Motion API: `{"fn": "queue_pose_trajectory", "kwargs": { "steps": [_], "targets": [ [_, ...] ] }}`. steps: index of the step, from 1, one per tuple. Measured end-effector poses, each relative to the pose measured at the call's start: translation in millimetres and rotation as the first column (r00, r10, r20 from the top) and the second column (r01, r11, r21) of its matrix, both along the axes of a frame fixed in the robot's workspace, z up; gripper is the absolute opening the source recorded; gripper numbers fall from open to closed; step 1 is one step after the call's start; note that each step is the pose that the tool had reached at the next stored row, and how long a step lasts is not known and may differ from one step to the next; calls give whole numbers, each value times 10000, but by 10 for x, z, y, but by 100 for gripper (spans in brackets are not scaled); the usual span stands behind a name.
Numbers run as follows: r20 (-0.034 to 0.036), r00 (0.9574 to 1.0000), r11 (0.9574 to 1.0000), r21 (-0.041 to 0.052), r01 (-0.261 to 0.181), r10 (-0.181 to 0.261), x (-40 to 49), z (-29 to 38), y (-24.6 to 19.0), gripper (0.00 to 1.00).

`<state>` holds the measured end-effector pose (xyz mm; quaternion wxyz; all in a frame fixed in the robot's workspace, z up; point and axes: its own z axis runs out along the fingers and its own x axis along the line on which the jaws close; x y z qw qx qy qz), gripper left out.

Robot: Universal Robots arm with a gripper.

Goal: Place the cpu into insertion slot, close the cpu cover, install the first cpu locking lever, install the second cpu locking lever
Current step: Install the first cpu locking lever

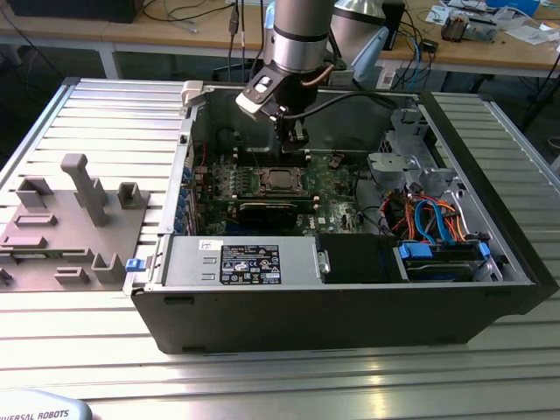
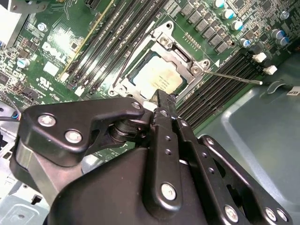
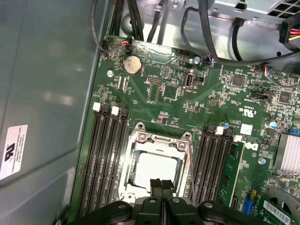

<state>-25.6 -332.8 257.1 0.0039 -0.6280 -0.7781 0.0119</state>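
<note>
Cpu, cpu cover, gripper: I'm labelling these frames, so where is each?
the cpu [image 2: 159,78]: second wrist view, middle of its silvery top face.
the cpu cover [image 3: 161,142]: first wrist view, the frame's wide bar beside the window.
the gripper [image 3: 159,183]: first wrist view, midway between its shut fingers.

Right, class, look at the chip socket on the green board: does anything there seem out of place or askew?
Yes. In the second wrist view a thin wire lever sticks out from a corner of the metal cover across the memory slots instead of lying along it. The chip lies flat and square in the cover's window.
</note>
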Motion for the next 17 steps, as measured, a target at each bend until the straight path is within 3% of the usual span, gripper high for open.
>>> {"fn": "queue_pose_trajectory", "kwargs": {
  "steps": [17],
  "targets": [
    [0, 9959, 9959, -3, -909, 909, 0, 0, 0, 11]
  ]
}}
